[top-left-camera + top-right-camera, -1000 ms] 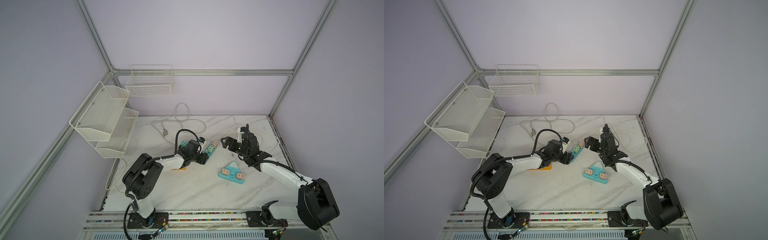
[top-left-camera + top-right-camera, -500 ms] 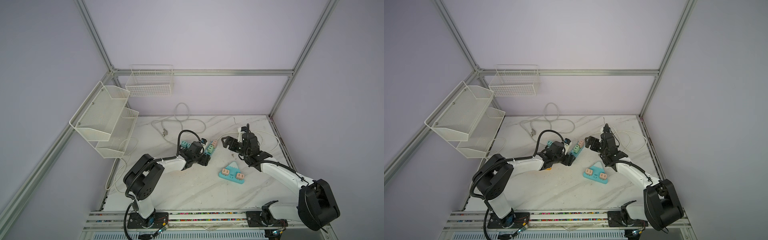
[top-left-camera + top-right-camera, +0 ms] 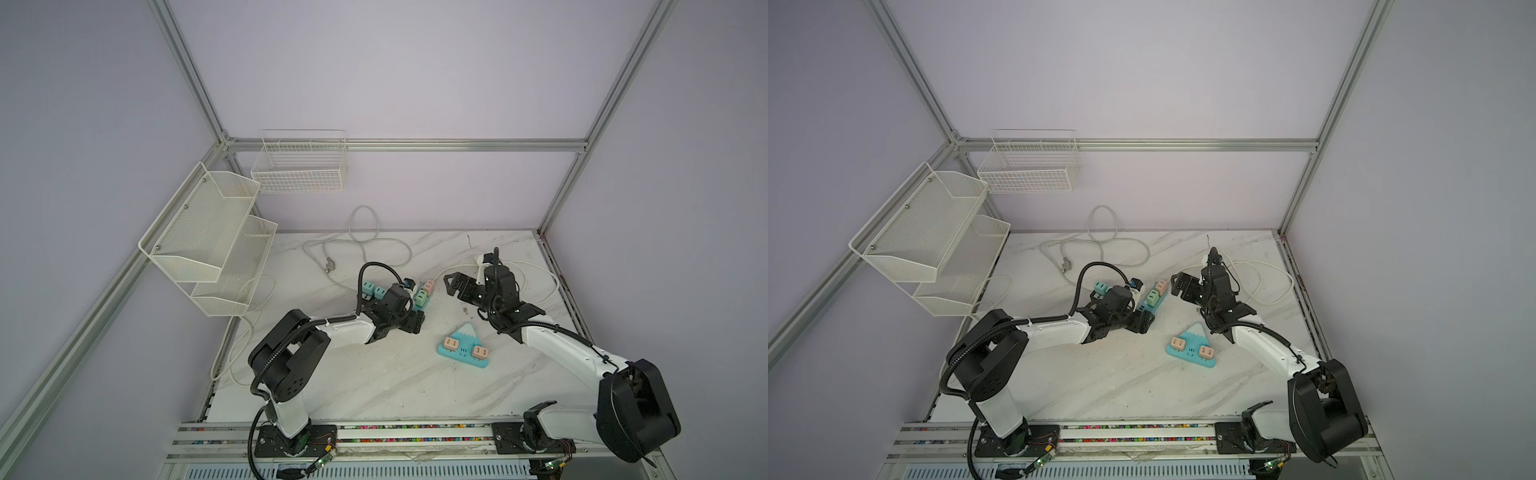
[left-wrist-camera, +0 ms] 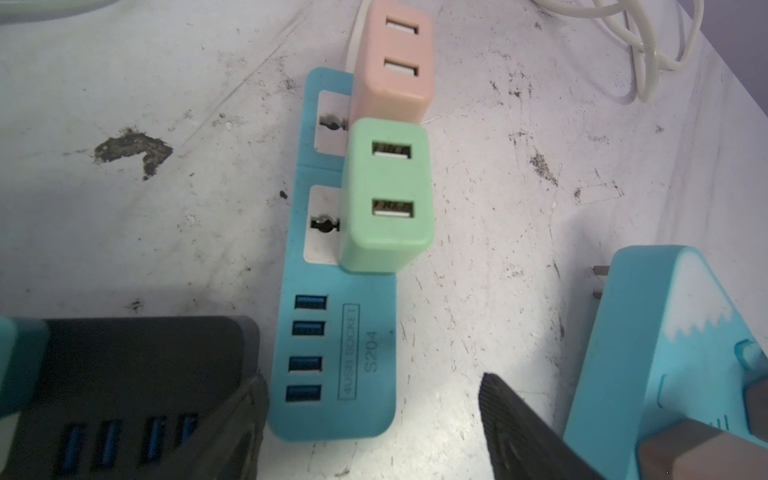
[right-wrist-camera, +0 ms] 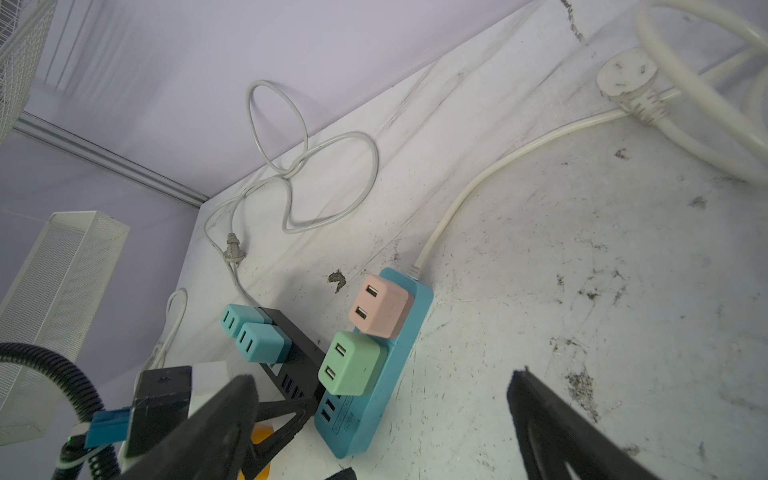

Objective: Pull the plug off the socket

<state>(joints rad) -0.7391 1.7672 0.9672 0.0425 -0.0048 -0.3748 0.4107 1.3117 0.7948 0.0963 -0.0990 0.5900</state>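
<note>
Pretty clearly a robotics lab cell: aluminium frame (image 3: 407, 144) boxing in plain lilac walls (image 3: 415, 75), two robot arms (image 3: 345, 332) mounted on a front rail (image 3: 415, 434), scuffed marble-look tabletop (image 3: 374, 382), white wire baskets (image 3: 299, 170) hung on the walls.

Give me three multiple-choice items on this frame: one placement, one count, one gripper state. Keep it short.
1. Which plug on the blue strip sits nearest its USB ports? A pink; B green plug; C teal.
2. How many plugs sit on the black strip? A one; B two teal plugs; C four.
3. The right gripper has its jaws: A shut on the pink plug; B shut on a cable; C open, holding nothing.
Key: 1 B, the left wrist view shows green beside the ports; 2 B, the right wrist view shows two side by side; 3 C, a top view shows them spread, clear of every plug.
</note>
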